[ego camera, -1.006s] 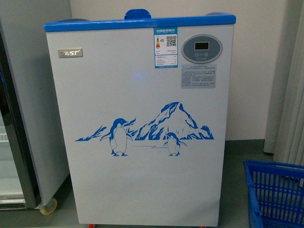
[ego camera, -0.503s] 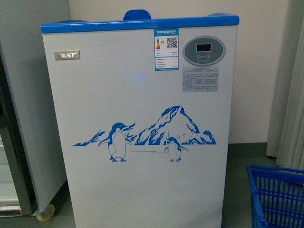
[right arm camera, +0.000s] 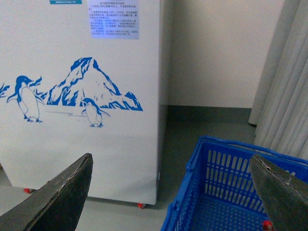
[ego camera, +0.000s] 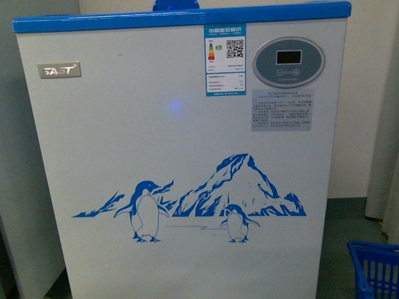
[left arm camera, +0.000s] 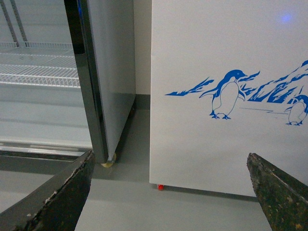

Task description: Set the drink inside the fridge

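Left pincer (left arm camera: 168, 192): spread wide, nothing between its dark, scuffed fingers (left arm camera: 62, 192).
Right pincer (right arm camera: 171, 197): spread wide as well, and empty.
Basket: a blue plastic lattice basket (right arm camera: 231, 192) sits on the grey floor near the right pincer, just beside the freezer's right-hand corner.
Red speck (right arm camera: 266, 224): lies low in the basket beside one right finger; it is too small to tell what it is.
Fridge: a white chest freezer with blue rim (ego camera: 181, 156) stands straight ahead on small red feet (left arm camera: 160, 186), between the basket and the cabinet.
Brand: a silver badge (ego camera: 59, 70) at the upper left of the front reads "SAST".
Labels: a blue-edged energy sticker with QR code (ego camera: 225, 60); below the panel, a grey notice (ego camera: 282, 109) in print too fine to read.
Panel: a round grey control panel (ego camera: 288, 61) with a dark display.
Picture: blue penguins and a mountain (ego camera: 193, 202).
Cabinet: a tall grey cabinet with dark-framed door (left arm camera: 103, 72), white wire shelves (left arm camera: 38, 72) inside, stands on the freezer's left.
Change: the freezer fills more of the front view than half a second ago; less of the basket and the cabinet shows.
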You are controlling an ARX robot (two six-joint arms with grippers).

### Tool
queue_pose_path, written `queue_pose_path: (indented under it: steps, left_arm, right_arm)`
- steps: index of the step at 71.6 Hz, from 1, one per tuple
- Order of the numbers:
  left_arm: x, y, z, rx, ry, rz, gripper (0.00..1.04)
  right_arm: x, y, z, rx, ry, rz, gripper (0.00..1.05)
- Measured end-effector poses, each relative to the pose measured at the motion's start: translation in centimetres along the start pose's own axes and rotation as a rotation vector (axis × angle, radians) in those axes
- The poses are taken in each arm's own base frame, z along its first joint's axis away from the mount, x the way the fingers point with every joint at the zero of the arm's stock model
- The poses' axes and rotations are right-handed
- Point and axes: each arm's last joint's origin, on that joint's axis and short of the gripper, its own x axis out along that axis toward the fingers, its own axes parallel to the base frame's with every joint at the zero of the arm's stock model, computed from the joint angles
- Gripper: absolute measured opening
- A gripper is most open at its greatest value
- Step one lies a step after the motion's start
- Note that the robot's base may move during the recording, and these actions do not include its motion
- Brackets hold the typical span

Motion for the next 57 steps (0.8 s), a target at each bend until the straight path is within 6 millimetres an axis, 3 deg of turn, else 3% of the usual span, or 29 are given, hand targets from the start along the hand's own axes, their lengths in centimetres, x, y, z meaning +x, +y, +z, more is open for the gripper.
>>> queue_pose_path:
  steps: [50, 57]
  left_arm:
    - [0.00, 0.00, 0.00, 0.000, 0.000, -0.001, 0.97]
    - [0.00, 0.00, 0.00, 0.000, 0.000, 0.000, 0.97]
  right_arm:
    - [0.01, 0.01, -0.01, 0.002, 0.003, 0.000, 0.98]
    - [0.28, -0.53, -0.72, 0.091, 0.363, -0.427, 0.98]
